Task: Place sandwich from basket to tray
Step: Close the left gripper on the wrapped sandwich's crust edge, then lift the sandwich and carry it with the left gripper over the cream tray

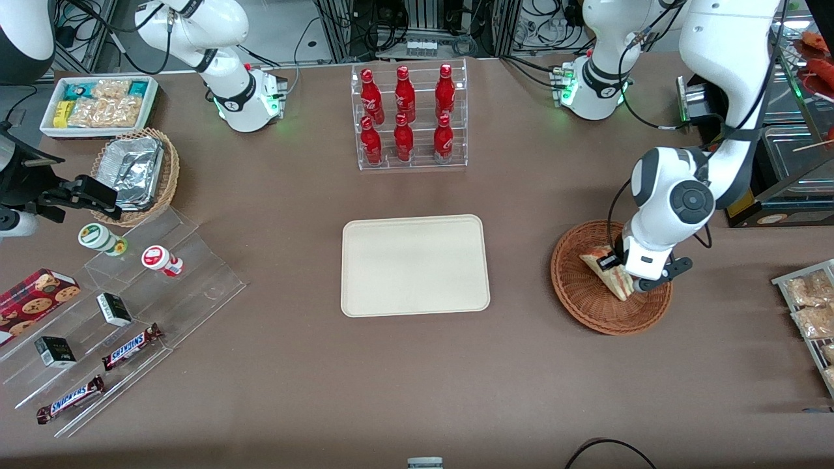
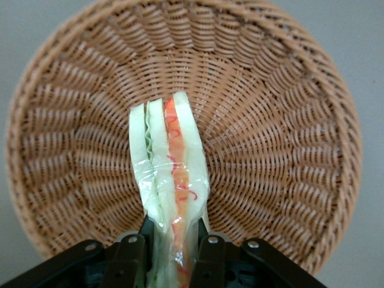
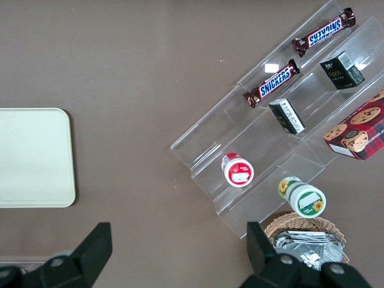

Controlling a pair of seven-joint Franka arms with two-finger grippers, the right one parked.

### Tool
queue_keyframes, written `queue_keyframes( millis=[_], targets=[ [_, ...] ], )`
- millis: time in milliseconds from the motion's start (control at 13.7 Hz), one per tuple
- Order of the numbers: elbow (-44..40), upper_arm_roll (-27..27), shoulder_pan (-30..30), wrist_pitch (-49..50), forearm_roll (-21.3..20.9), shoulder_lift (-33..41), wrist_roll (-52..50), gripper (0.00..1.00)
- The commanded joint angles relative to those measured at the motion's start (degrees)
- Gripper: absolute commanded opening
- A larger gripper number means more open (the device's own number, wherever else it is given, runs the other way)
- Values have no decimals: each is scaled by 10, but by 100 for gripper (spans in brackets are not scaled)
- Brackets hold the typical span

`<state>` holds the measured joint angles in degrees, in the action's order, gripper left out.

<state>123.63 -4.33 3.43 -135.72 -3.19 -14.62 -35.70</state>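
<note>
The reddish-brown woven basket [image 1: 586, 293] [image 2: 288, 120] stands toward the working arm's end of the table. Inside it is the wrapped sandwich [image 1: 609, 272] [image 2: 171, 162], a pale bread wedge with red and green layers along its cut edge. My left gripper [image 1: 622, 267] [image 2: 174, 240] hangs over the basket and is shut on the sandwich, one black finger [image 2: 133, 252] pressing each bread face. The sandwich's gripped end is hidden between the fingers. The cream rectangular tray [image 1: 415, 266] [image 3: 30, 157] lies in the middle of the table with nothing on it.
A clear rack of red bottles [image 1: 408, 117] stands farther from the front camera than the tray. Toward the parked arm's end are a tan basket with foil containers [image 1: 133, 170], a white bin of snacks [image 1: 98, 104] and clear steps with candy bars [image 1: 130, 345]. Packaged snacks [image 1: 808, 306] lie beside the basket.
</note>
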Motion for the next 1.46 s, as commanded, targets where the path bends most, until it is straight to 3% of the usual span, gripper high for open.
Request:
queue_keyframes(
  millis=[0,220,585,805,1390],
  targets=[
    [-84,-1,3,126,-9,24,-1,11],
    [-192,-7,17,236,-4,17,-1,10],
    [-286,-46,97,336,1,12,-14,9],
    [-299,-62,160,331,23,-7,-32,9],
    [-400,-62,285,269,25,-145,-44,9]
  ],
)
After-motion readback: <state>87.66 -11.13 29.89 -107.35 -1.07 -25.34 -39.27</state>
